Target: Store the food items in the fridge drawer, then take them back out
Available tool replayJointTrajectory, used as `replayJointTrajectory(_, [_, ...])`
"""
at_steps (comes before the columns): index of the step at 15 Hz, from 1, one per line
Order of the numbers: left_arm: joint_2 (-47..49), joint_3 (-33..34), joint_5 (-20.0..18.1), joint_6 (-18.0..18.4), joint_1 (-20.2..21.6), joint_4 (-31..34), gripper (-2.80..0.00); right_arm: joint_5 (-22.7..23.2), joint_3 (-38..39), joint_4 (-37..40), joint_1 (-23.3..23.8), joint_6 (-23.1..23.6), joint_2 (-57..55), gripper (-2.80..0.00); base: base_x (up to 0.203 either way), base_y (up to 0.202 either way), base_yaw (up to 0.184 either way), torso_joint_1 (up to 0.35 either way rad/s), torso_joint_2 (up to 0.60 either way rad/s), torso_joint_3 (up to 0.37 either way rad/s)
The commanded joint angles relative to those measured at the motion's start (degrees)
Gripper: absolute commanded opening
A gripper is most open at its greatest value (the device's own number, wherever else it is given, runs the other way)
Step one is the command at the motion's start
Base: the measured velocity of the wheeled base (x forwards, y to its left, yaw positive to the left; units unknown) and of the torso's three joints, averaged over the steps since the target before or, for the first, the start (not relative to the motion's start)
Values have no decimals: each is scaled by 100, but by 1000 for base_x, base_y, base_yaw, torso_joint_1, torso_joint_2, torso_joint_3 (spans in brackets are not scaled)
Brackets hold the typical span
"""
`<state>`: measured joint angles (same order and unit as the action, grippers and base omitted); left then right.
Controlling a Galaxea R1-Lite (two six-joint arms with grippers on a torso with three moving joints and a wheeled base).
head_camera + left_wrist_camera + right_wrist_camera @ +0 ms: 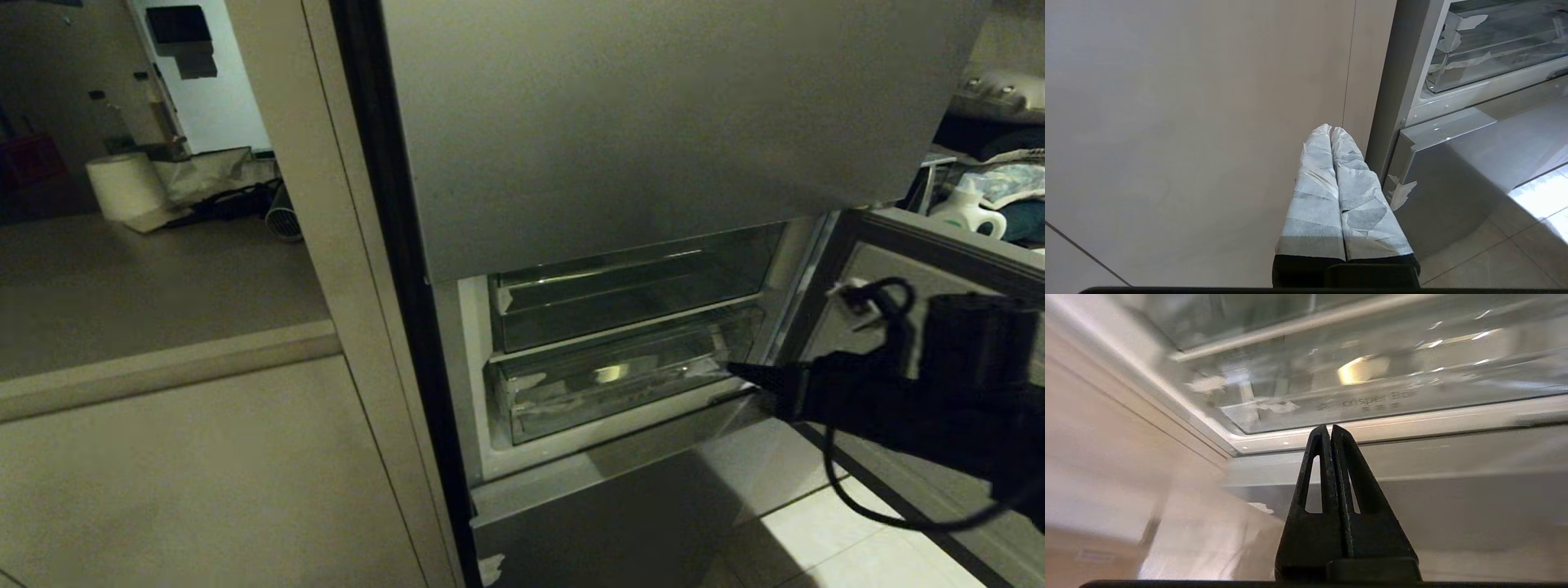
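Right wrist view shows the right hand (1327, 428) pinched fully together and holding nothing, its black tips just in front of the lettered front lip of the fridge drawer (1372, 404), the lower of two clear bins, which sits pushed in under the upper clear bin (629, 290). Behind that wall glows a pale tan food item (1363, 370), lying on the drawer floor near the middle. I judge the drawer to be stiff, light, slick plastic, best hooked under its front lip and drawn straight out; the lump looks firm and matte, easy to pinch across its middle. The left hand (1331, 130) hangs closed and empty beside the cabinet panel (1188, 122).
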<state>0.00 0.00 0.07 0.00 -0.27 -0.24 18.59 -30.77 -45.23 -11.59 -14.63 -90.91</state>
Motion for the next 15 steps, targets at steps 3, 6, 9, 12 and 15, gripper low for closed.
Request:
replayJointTrajectory(3, [9,0,1,0,0,-2,-280,-794,1183,1112,125,217,4188,-280,0,0,0,0,0,0])
replayJointTrajectory(6, [9,0,1,0,0,-2,-280,-1250,1881,2183,345,701,6435,-280,0,0,0,0,0,0])
replayJointTrajectory(9, [9,0,1,0,0,-2,-280,-1547,2499,3385,813,1451,7706,-280,0,0,0,0,0,0])
replayJointTrajectory(12, [9,0,1,0,0,-2,-280,-1639,3060,3909,1081,1979,8764,-280,0,0,0,0,0,0])
replayJointTrajectory(15, [9,0,1,0,0,-2,-280,-1725,3226,4110,1159,1649,9101,-280,0,0,0,0,0,0])
